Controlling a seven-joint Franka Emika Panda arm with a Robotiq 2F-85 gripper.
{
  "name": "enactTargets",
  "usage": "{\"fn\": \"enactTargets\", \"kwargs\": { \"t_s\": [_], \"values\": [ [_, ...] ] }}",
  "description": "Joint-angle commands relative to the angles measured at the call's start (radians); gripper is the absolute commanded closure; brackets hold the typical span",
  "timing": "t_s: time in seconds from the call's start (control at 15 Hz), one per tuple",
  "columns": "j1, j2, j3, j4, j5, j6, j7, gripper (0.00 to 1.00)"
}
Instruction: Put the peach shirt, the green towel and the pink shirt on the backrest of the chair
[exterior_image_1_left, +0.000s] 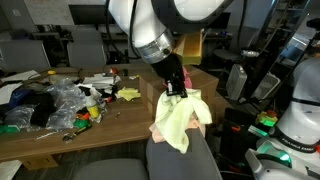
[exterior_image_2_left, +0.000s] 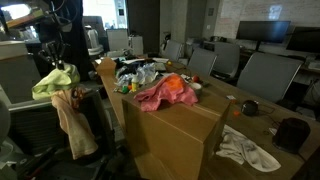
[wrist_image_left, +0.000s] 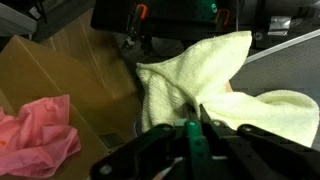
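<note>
My gripper (exterior_image_1_left: 178, 88) is shut on the pale yellow-green towel (exterior_image_1_left: 180, 120), which hangs bunched just above the grey chair's backrest (exterior_image_1_left: 185, 160). In the wrist view the fingertips (wrist_image_left: 197, 112) pinch a fold of the towel (wrist_image_left: 200, 70). The peach shirt (exterior_image_2_left: 72, 125) is draped over the backrest and hangs down below the towel (exterior_image_2_left: 55, 82). The rose-pink shirt (exterior_image_2_left: 160, 95) with its orange patch lies crumpled on the cardboard box (exterior_image_2_left: 170, 130), and also shows at the lower left of the wrist view (wrist_image_left: 38, 135).
The table (exterior_image_1_left: 60, 140) carries a heap of plastic bags and small toys (exterior_image_1_left: 60, 100). A white cloth (exterior_image_2_left: 245, 148) and a dark cup (exterior_image_2_left: 250, 107) lie further along it. Grey office chairs (exterior_image_2_left: 265, 70) stand behind. A white machine (exterior_image_1_left: 300, 110) stands close beside the chair.
</note>
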Motion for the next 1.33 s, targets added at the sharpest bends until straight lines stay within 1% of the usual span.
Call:
{"fn": "enactTargets", "kwargs": {
  "t_s": [0.0,0.4,1.0,1.07,1.2,1.27],
  "values": [
    [-0.023,-0.041,-0.018,-0.038,0.05,0.001,0.015,0.99],
    [-0.053,-0.053,-0.042,-0.069,0.087,0.014,0.018,0.99],
    [-0.021,-0.039,-0.005,-0.071,0.043,0.023,0.038,0.99],
    [-0.02,-0.041,-0.003,-0.074,0.045,0.027,0.043,0.76],
    [-0.02,-0.043,-0.001,-0.076,0.05,0.032,0.046,0.65],
    [-0.021,-0.044,-0.002,-0.077,0.053,0.035,0.047,0.56]
  ]
}}
